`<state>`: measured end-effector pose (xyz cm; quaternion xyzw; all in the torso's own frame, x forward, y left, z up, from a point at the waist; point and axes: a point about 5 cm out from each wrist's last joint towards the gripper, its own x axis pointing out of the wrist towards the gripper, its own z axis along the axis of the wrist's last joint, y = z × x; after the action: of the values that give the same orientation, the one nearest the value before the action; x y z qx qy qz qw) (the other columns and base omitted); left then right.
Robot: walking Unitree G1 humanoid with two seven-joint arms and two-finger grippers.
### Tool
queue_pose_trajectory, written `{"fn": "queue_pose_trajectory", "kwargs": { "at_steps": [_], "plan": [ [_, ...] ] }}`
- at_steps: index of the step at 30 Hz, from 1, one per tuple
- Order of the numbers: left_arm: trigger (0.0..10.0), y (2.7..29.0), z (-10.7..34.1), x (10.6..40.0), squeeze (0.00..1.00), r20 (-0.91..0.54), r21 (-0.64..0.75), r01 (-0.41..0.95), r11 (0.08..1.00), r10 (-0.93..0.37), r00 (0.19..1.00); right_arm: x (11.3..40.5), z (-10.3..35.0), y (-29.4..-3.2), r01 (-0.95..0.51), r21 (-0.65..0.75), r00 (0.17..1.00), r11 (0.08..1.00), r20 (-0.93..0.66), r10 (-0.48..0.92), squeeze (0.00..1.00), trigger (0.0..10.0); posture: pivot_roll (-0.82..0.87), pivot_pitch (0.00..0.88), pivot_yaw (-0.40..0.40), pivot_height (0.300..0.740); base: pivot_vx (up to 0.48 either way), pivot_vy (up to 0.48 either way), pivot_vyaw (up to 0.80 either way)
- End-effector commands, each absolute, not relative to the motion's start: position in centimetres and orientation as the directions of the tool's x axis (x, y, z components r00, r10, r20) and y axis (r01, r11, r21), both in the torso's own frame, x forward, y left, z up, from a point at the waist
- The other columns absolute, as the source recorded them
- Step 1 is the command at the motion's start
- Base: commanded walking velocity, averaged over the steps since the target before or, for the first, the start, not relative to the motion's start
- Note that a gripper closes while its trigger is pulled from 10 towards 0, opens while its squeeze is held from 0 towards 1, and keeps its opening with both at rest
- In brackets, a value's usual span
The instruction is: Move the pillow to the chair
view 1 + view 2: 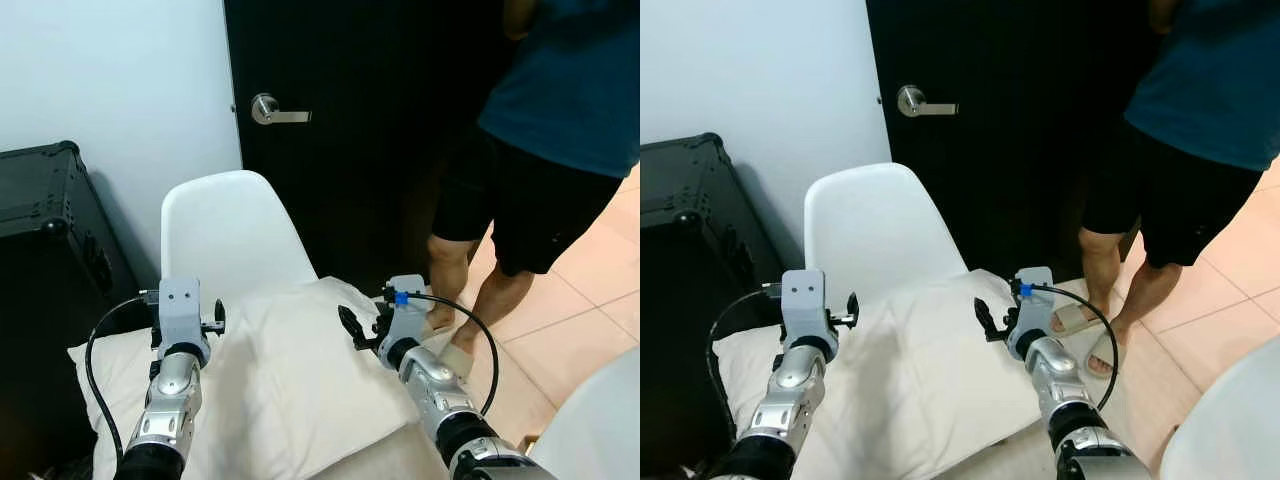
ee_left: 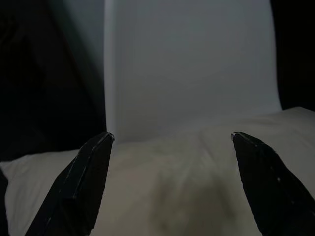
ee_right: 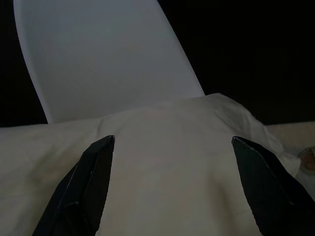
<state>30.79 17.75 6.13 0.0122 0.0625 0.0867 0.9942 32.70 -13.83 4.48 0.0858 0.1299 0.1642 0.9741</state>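
On white chair (image 1: pixel 232 232), cream pillow (image 1: pixel 300 375), overhanging sides

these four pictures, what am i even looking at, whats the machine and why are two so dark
It is a walking robot with two silver arms. The two wide pictures come from cameras in its head, looking down. Its left pincer and right pincer are both open, above a cream pillow that lies on a white chair. The two dark pictures come from cameras on the wrists, each looking along that pincer's black fingers at the pillow. Nothing is held. A person stands by the dark door.
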Motion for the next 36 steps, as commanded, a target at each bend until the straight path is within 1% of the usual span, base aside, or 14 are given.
{"fn": "queue_pose_trajectory", "kwargs": {
  "at_steps": [1, 16, 25, 31, 35, 36],
  "plan": [
    [10.0, 17.7, 5.8, 30.6, 0.00, -0.130, 0.029, -0.176, 0.984, 0.178, 0.975, 32.7, 4.4, -14.0, -0.290, 0.207, 0.915, 0.934, -0.226, 0.334, 0.00, 10.0, 0.03, 0.021, -0.050, 0.726, 0.000, 0.000, 0.00],
    [10.0, 17.8, 6.3, 30.7, 0.00, -0.087, 0.010, -0.183, 0.983, 0.184, 0.979, 33.0, 4.9, -13.7, -0.316, 0.205, 0.911, 0.926, -0.205, 0.356, 0.00, 10.0, 0.03, 0.019, -0.061, 0.726, 0.000, 0.000, 0.00],
    [10.0, 17.6, 6.2, 30.6, 0.00, -0.090, 0.001, -0.169, 0.986, 0.168, 0.982, 33.0, 4.9, -13.8, -0.315, 0.197, 0.911, 0.929, -0.211, 0.353, 0.00, 10.0, 0.03, 0.017, -0.060, 0.726, 0.000, 0.000, 0.00],
    [10.0, 17.6, 6.1, 30.6, 0.00, -0.084, 0.029, -0.160, 0.987, 0.162, 0.983, 32.8, 4.7, -13.9, -0.316, 0.189, 0.911, 0.930, -0.214, 0.353, 0.00, 10.0, 0.03, 0.019, -0.065, 0.726, 0.000, 0.000, 0.00],
    [10.0, 17.9, 5.7, 30.3, 0.00, -0.105, 0.040, -0.176, 0.984, 0.179, 0.978, 32.8, 4.5, -13.8, -0.318, 0.175, 0.908, 0.932, -0.227, 0.353, 0.00, 10.0, 0.04, 0.022, -0.069, 0.726, 0.000, 0.000, 0.00],
    [10.0, 18.2, 5.3, 30.0, 0.00, -0.129, 0.047, -0.185, 0.982, 0.190, 0.973, 32.7, 4.4, -13.8, -0.316, 0.173, 0.906, 0.933, -0.235, 0.351, 0.00, 10.0, 0.04, 0.024, -0.070, 0.726, 0.000, 0.000, 0.00]
  ]
}}
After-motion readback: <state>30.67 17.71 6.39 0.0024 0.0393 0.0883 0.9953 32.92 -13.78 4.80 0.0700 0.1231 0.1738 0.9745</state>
